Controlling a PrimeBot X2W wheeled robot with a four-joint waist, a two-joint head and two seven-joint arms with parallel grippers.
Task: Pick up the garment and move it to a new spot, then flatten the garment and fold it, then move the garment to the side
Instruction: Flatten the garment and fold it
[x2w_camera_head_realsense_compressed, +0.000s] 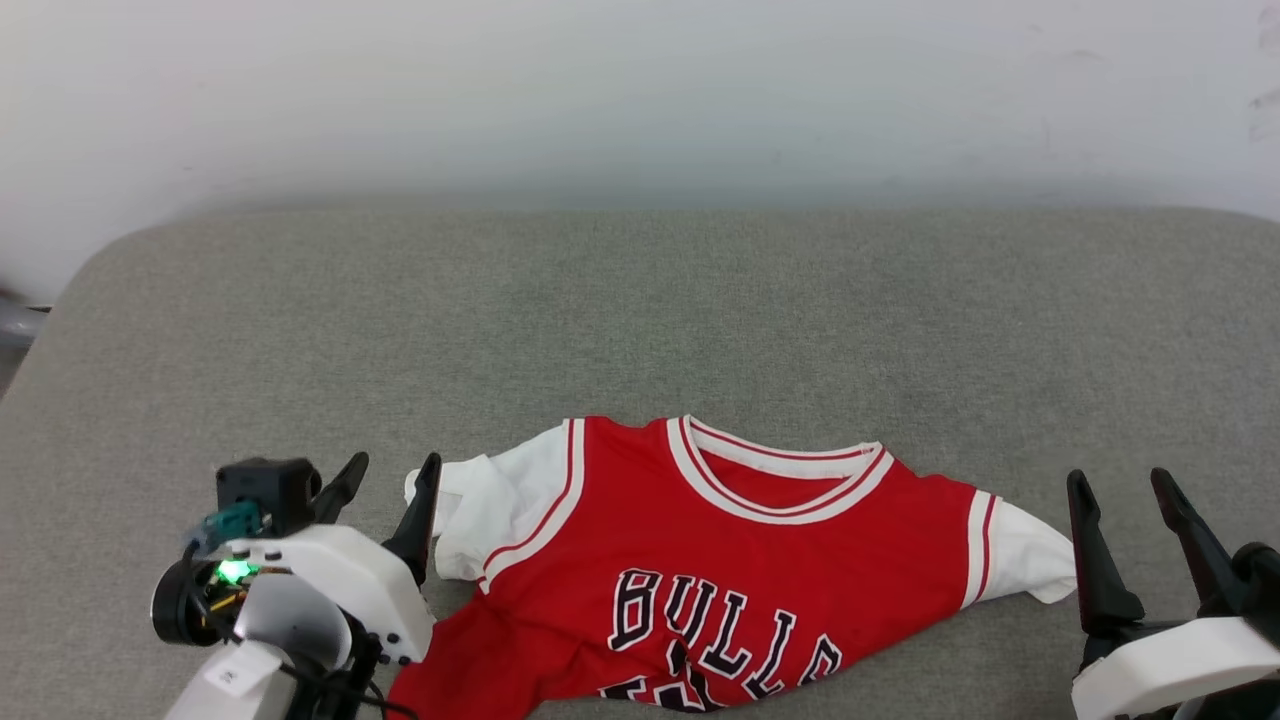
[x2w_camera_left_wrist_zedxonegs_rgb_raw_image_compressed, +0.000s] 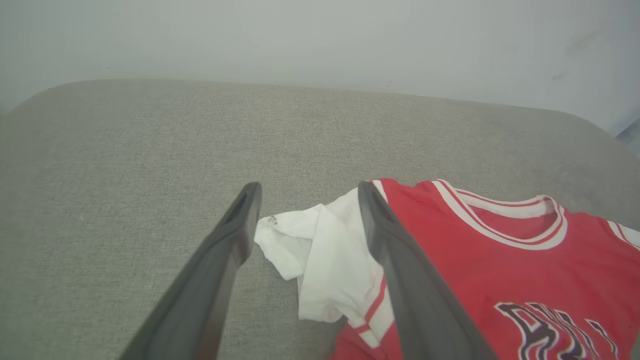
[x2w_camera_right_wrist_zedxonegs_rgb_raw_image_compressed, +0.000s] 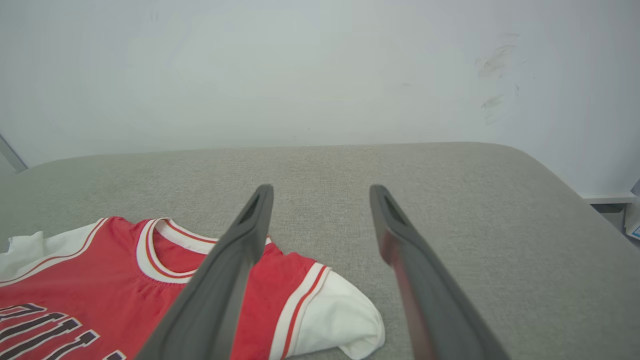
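Red shirt (x2w_camera_head_realsense_compressed: 740, 560) spread face up on a grey cushion (x2w_camera_head_realsense_compressed: 640, 310), low in the head view around six o'clock, collar (x2w_camera_head_realsense_compressed: 775, 470) toward twelve, hem cut off by the bottom edge. Black-and-white lettering (x2w_camera_head_realsense_compressed: 720, 630) across the chest, only partly in frame. White sleeve (x2w_camera_head_realsense_compressed: 475, 520) at the shirt's nine o'clock bunched and folded on itself; other white sleeve (x2w_camera_head_realsense_compressed: 1030, 565) at three o'clock lying flatter, tapering to a rounded end. Left gripper (x2w_camera_head_realsense_compressed: 395, 465) at about eight o'clock of the head view, fingers spread wide and pointing toward twelve, gripping nothing; inner finger just beside the bunched sleeve, touching or not: cannot tell. In the left wrist view, that crumpled sleeve seen through the gap between the two wide fingers, lying on the cushion. Right gripper (x2w_camera_head_realsense_compressed: 1118, 480) at about four o'clock, likewise spread wide and empty, just beside the end of the flatter sleeve, with bare cushion and the sleeve's end showing between its fingers in the right wrist view. Pale wall (x2w_camera_head_realsense_compressed: 640, 90) behind the cushion at twelve o'clock.
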